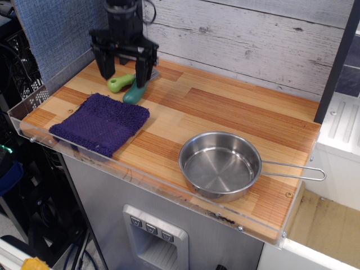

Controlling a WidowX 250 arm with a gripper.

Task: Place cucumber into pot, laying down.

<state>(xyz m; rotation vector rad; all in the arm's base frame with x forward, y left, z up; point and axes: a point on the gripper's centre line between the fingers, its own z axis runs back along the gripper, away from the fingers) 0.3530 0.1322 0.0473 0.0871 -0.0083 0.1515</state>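
The dark teal-green cucumber (pixel 133 94) lies on the wooden table at the back left, next to a lime-green-handled spatula (pixel 120 83). My black gripper (pixel 124 72) hangs open directly over them, one finger left of the spatula handle, the other over the cucumber's far end, which it partly hides. It holds nothing. The shiny steel pot (pixel 220 164) sits empty at the front right, its wire handle (pixel 295 172) pointing right.
A purple towel (pixel 101 122) lies at the front left, just in front of the cucumber. A clear acrylic rim (pixel 146 181) runs along the table's front and left edges. A plank wall stands behind.
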